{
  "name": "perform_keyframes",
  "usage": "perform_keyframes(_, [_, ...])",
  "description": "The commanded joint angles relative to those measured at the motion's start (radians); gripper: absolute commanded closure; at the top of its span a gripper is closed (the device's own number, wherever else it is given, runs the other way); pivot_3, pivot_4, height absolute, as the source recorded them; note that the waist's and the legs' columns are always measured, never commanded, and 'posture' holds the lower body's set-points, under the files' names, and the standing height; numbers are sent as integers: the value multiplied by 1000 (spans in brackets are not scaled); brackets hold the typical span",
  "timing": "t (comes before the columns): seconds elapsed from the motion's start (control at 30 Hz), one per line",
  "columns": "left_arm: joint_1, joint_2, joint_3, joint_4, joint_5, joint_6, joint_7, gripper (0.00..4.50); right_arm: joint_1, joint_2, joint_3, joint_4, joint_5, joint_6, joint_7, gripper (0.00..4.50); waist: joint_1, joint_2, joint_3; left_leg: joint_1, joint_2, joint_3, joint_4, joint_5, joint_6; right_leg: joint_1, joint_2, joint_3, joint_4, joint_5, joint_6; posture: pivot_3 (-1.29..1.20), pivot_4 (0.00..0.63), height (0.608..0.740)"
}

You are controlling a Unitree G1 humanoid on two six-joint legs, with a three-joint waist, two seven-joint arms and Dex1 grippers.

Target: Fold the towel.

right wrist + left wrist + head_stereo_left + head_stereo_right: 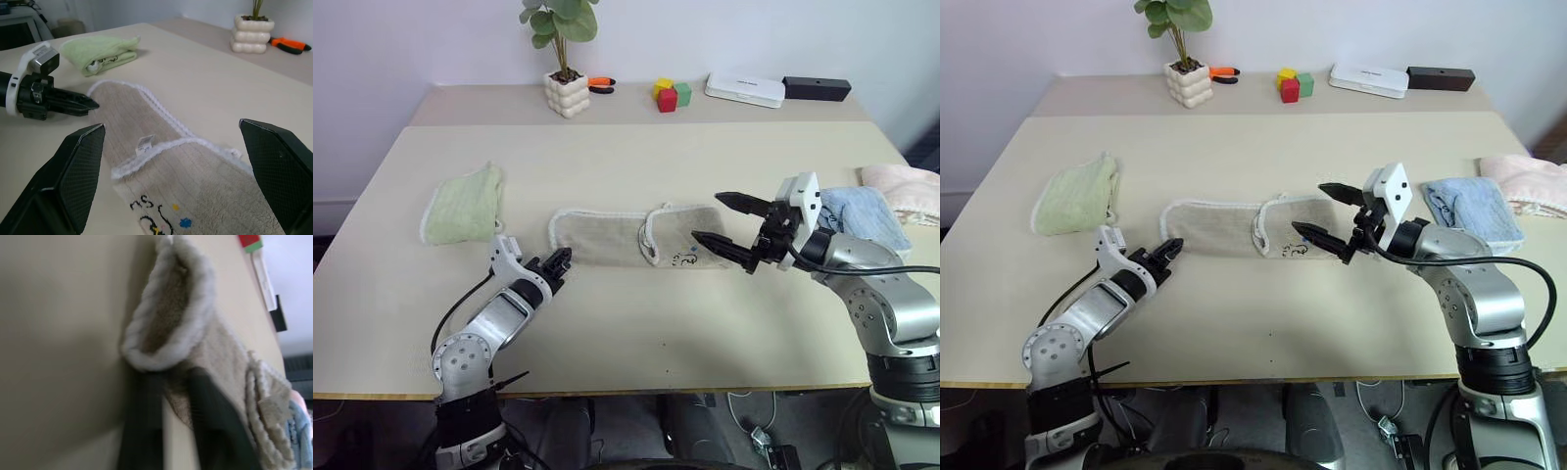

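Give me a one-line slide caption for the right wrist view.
Open right gripper hovers above the partly folded beige towel while the shut left gripper pinches its far edge.

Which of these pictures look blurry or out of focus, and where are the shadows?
Left wrist view: soft all over, the towel edge and the dark fingers blurred from being so near. Right wrist view: the towel sharp, the big fingers in front soft. Left eye view: evenly lit, crisp, only faint shadows on the table under both arms.

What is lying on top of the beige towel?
Its own right end lies folded back over the towel, embroidered mark showing. The cloth under that flap is covered.
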Motion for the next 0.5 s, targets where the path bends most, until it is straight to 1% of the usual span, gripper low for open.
perform_keyframes(0.03, [-7, 32, -12, -10, 25, -31, -46, 4444, 19, -40, -88, -49, 56, -42, 61, 0, 5, -1, 0, 0, 0, 0, 0, 0, 0, 0, 0, 0, 0, 0, 0, 0, 150, 740])
perform_keyframes(0.23, [-64, 95, -81, -33, 81, -51, -165, 4444, 60, -91, -129, -55, 72, -67, 128, 0, 7, -1, 1, -1, 0, 0, 0, 0, 0, 0, 0, 0, -1, 0, 0, 0, 150, 740])
perform_keyframes(0.3, [-97, 126, -127, -39, 119, -61, -234, 4444, 79, -104, -149, -67, 68, -89, 146, 0, 10, -1, 1, -1, 0, 0, 0, 0, 0, 0, 0, 0, -3, 0, 0, 0, 150, 740])
perform_keyframes(0.4, [-154, 185, -248, -40, 222, -82, -362, 4444, 128, -140, -171, -56, 74, -111, 219, 0, 11, -1, 1, -2, 0, 0, -1, 0, 0, 0, 0, 0, -6, 0, 0, 0, 150, 740])
perform_keyframes(0.5, [-199, 199, -314, -5, 274, -97, -451, 4444, 149, -154, -182, -29, 63, -145, 250, 0, 10, -1, 1, -2, 0, 0, -2, 0, 0, 2, 0, 0, -10, 0, 0, 0, 150, 740])
